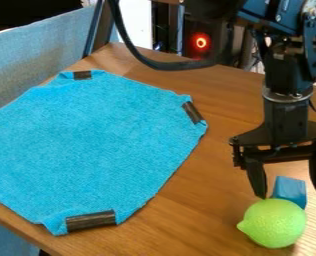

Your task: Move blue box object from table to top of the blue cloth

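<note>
Hanging at the right side of the scene, the black hand (pixel 290 195) points down, its two fingers set wide apart with nothing gripped between them. The robot arm (pixel 285 77) comes in from the top edge, blue and black, and drops nearly upright to the hand.

Blue box (pixel 291 189): on the wooden surface (pixel 187 215), near right, well apart from the cloth. From where I stand it shows in the gap between the fingertips, low down; its lower part is hidden behind a green lime-like fruit (pixel 274 223). Fruit lies just on the near side of the box, pointed tip toward the left. Whether fruit and box touch, cannot tell. Left fingertip ends close above the fruit in the view, right one just beside the box; contact unclear for both.

Blue cloth (pixel 94 145): spread flat over the left part of the surface, running out past the left edge. Dark strips sit on its folded corners: a far strip (pixel 82 75), a right strip (pixel 193 113), a near strip (pixel 90 221). The box is off the cloth, to its right.

Beyond the surface: grey-blue fabric panel (pixel 47 55) at far left, a black cable (pixel 167 65) looping across the far side, a glowing red ring (pixel 201 42) behind it.
</note>
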